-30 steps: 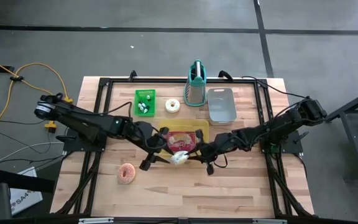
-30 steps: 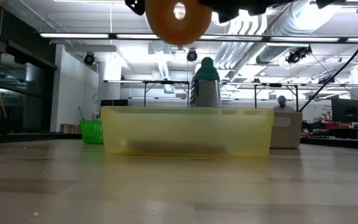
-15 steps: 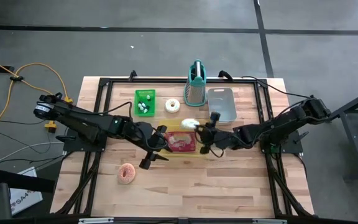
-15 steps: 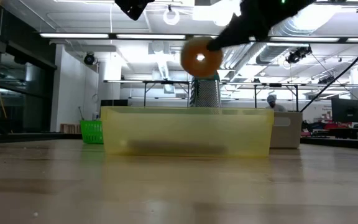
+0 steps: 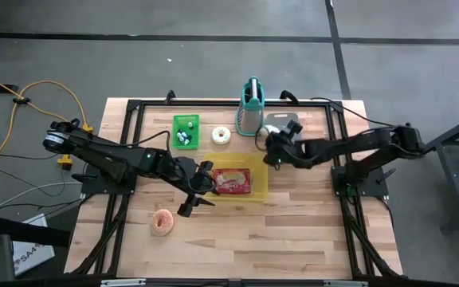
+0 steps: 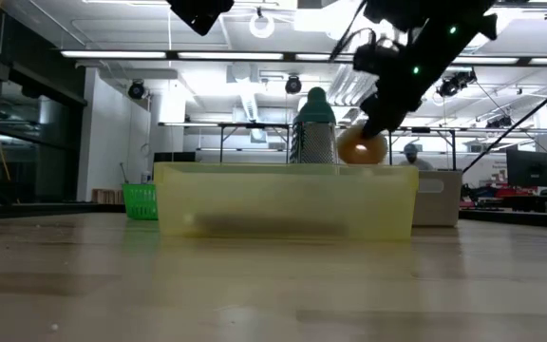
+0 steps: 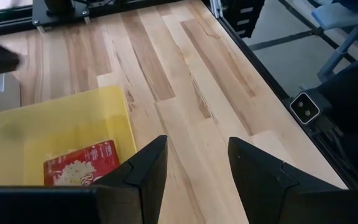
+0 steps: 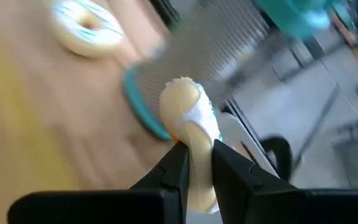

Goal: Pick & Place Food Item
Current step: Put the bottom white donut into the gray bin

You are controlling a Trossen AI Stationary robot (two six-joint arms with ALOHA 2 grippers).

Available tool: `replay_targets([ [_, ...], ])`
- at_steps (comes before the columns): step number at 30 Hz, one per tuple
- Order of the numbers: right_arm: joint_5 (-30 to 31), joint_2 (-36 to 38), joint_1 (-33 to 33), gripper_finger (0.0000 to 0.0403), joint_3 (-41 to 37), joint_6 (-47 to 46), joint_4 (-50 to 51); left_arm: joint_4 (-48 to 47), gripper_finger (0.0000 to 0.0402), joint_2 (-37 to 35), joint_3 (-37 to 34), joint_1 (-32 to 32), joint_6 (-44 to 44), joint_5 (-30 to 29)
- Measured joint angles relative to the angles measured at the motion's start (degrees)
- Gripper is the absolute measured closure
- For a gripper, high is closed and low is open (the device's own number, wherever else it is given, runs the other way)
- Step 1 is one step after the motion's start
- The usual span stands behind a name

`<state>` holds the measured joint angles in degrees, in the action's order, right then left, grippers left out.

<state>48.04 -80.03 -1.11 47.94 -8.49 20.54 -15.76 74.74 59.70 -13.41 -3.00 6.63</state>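
My right gripper (image 5: 269, 148) is shut on a white-iced donut (image 8: 188, 112) and hovers over the near left corner of the grey container (image 5: 292, 121), beside the teal grater (image 5: 251, 108). In the low view the donut (image 6: 361, 149) hangs just above the height of the yellow bin's rim (image 6: 283, 169). My left gripper (image 5: 204, 185) stands open with nothing between its fingers (image 7: 148, 165), above the left end of the yellow bin (image 5: 257, 182), which holds a red popcorn packet (image 5: 231, 182). My right gripper pinches the donut's ring (image 8: 194, 134) edge-on between its two fingers, one finger on each flat face. The fingers slant down from the table's right side. The donut stands out beyond the fingertips, lifted clear of the table and the containers.
A pink donut (image 5: 163, 222) lies on the table near the front left. A second white donut (image 5: 222, 135) and a green tray (image 5: 186, 130) lie at the back left. Bare wood stretches along the near edge and to the right of the bin.
My right gripper has carried the donut from the bin's near side across the bin toward the table's far right, to the grey container, turning and sinking a little on the way. The donut stays pinched and clear. My left gripper has kept its place.
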Motion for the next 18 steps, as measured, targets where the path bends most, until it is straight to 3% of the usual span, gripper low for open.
replay_targets([
  [5,-0.91,0.0,-7.48,0.0353,0.0,-0.66,2.65,-1.08,0.0238,0.0,0.0,0.0,-0.76,-0.03],
  [10,-7.65,-0.04,-14.4,0.0353,0.0,-2.05,3.42,-1.23,0.0238,0.0,0.0,0.0,-1.3,-0.09],
  [18,-10.74,-0.11,-19.82,0.0353,0.0,-5.15,6.84,-2.89,0.0238,0.02,0.0,0.0,-1.32,-0.07],
])
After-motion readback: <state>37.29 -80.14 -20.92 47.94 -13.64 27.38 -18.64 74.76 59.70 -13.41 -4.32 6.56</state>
